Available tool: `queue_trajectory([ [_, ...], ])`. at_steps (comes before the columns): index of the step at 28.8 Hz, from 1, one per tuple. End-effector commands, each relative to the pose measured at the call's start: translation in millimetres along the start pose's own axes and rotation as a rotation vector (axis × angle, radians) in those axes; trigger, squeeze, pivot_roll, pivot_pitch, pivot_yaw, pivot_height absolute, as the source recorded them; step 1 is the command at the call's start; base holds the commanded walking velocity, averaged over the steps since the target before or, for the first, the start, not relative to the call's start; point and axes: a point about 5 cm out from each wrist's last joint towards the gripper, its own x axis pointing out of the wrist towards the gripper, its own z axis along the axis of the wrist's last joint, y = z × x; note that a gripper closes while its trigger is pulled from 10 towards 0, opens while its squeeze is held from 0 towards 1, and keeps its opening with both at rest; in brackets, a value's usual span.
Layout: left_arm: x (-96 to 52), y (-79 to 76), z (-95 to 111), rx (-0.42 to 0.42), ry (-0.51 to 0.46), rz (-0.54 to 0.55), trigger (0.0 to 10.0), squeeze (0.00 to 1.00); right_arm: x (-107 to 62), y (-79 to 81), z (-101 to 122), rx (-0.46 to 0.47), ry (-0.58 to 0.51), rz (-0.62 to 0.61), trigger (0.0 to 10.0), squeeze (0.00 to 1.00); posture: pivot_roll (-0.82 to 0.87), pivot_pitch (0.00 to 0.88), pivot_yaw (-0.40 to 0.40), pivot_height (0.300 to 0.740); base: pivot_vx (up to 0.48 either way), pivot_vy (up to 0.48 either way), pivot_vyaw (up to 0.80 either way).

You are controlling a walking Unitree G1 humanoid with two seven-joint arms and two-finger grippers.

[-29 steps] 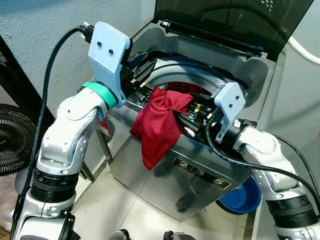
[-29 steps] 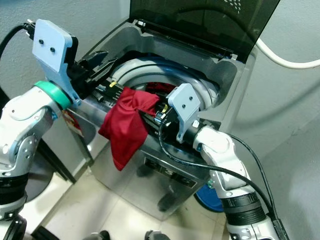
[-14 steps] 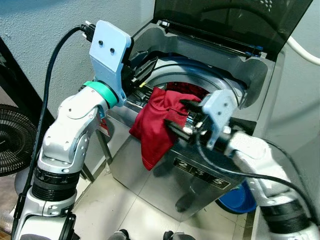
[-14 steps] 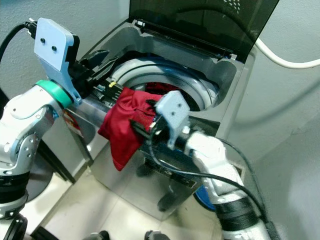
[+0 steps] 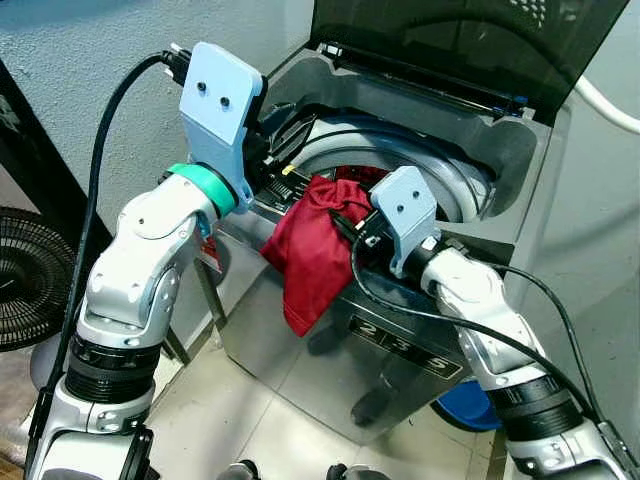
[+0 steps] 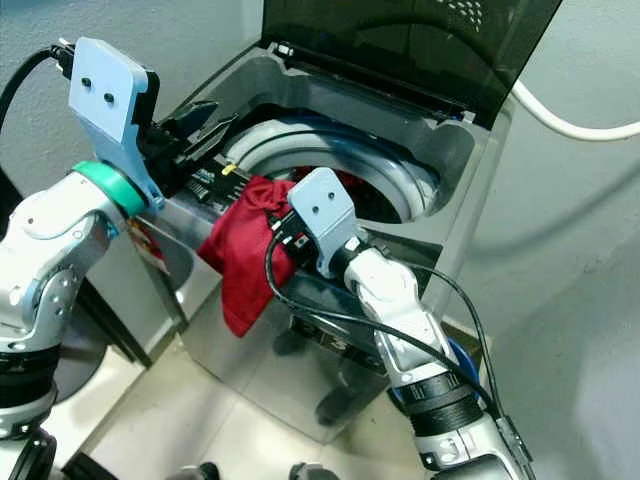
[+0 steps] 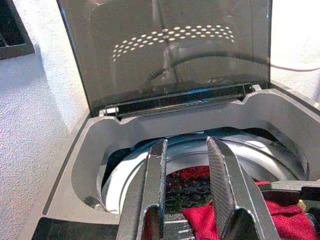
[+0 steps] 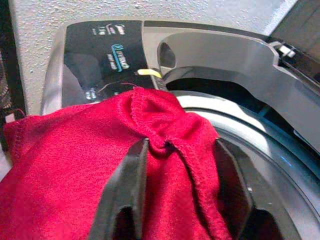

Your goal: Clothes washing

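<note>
My right gripper [image 8: 172, 197] has its 2 black fingers spread, pressed into a bunched fold of the red garment [image 5: 312, 250]. That soft knit cloth drapes over the front rim of the washing machine [image 5: 400, 350], hanging down its smooth grey face. My left gripper [image 7: 187, 195] hovers parted above the round drum [image 7: 280, 150].

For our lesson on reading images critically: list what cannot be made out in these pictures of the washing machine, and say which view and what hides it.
- Drum depth: left wrist view, hidden by the left hand's fingers and the red garment.
- Right hand: eye views, hidden behind its wrist plate.
- Panel print: right wrist view, too small.
- Blue basin: left eye view, mostly behind the right arm.
</note>
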Motion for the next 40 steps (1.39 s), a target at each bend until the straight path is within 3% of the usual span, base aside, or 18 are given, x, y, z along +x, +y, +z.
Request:
queue_trajectory([
  [1,-0.2,-2.3,-1,0.007,0.001,-0.010,10.0,0.00,-5.1,-4.8,-16,0.037,0.072,-0.027,0.0,0.00,0.02,0.085,0.004,0.740,0.000,0.000,0.00],
  [13,0.2,-2.2,-1,0.008,0.003,-0.015,10.0,0.00,-2.6,-13.2,-10,0.071,0.023,-0.097,0.0,0.00,0.03,0.088,0.008,0.740,0.000,0.000,0.00],
  [17,0.6,-2.7,-1,0.005,0.001,-0.013,10.0,0.00,0.3,-29.0,-2,0.112,-0.023,-0.222,0.0,0.00,0.03,0.090,0.006,0.740,0.000,0.000,0.00],
  [18,0.8,-3.2,-2,0.004,0.001,-0.012,10.0,0.00,2.3,-42.7,4,0.135,-0.050,-0.312,0.0,0.00,0.03,0.094,0.003,0.740,0.000,0.000,0.00],
  [19,0.8,-3.2,-2,0.004,0.001,-0.012,10.0,0.00,2.3,-42.7,4,0.135,-0.050,-0.312,0.0,0.00,0.03,0.094,0.003,0.740,0.000,0.000,0.00],
  [21,1.4,-3.6,-2,0.002,-0.001,-0.010,10.0,0.00,6.6,-67.3,17,0.172,-0.104,-0.451,0.0,0.00,0.04,0.101,-0.003,0.740,0.000,0.000,0.00],
  [24,1.6,-3.8,-2,0.001,-0.001,-0.009,10.0,0.00,7.5,-73.8,21,0.180,-0.117,-0.489,0.0,0.00,0.04,0.101,-0.003,0.740,0.000,0.000,0.00],
  [25,1.4,-4.6,-2,-0.001,-0.002,-0.008,10.0,0.00,8.8,-84.7,25,0.186,-0.129,-0.561,0.0,0.00,0.04,0.104,-0.012,0.740,0.000,0.000,0.00],
  [26,1.4,-4.6,-2,-0.001,-0.002,-0.008,10.0,0.00,8.8,-84.7,25,0.186,-0.129,-0.561,0.0,0.00,0.04,0.104,-0.012,0.740,0.000,0.000,0.00],
  [27,0.9,-5.9,-2,-0.007,-0.003,-0.006,10.0,0.00,9.2,-97.8,29,0.205,-0.133,-0.657,0.0,0.00,0.05,0.105,-0.016,0.740,0.000,0.000,0.00],
  [28,0.9,-5.9,-2,-0.007,-0.003,-0.006,10.0,0.00,9.2,-97.8,29,0.205,-0.133,-0.657,0.0,0.00,0.05,0.105,-0.016,0.740,0.000,0.000,0.00],
  [29,0.3,-7.1,-3,-0.012,-0.002,-0.004,10.0,0.00,9.9,-107.3,31,0.183,-0.123,-0.727,1.8,0.00,0.05,0.107,-0.018,0.740,0.000,0.000,0.00],
  [30,-0.2,-8.4,-4,-0.014,-0.002,-0.002,10.0,0.00,12.4,-111.1,31,0.130,-0.082,-0.756,10.0,0.00,0.05,0.108,-0.025,0.740,0.000,0.000,0.00],
  [31,-0.3,-9.3,-4,-0.015,-0.002,-0.001,10.0,0.00,14.7,-110.5,28,0.066,-0.040,-0.756,10.0,0.00,0.05,0.109,-0.028,0.740,0.000,0.000,0.00],
  [33,0.1,-10.6,-3,-0.016,-0.006,0.000,10.0,0.00,16.7,-106.4,25,0.026,-0.008,-0.730,10.0,0.00,0.05,0.112,-0.036,0.740,0.000,0.000,0.00],
  [40,3.2,-16.4,-1,-0.023,-0.022,0.004,10.0,0.00,20.4,-92.0,18,-0.045,0.020,-0.632,10.0,0.00,0.05,0.126,-0.046,0.740,0.000,0.000,0.00],
])
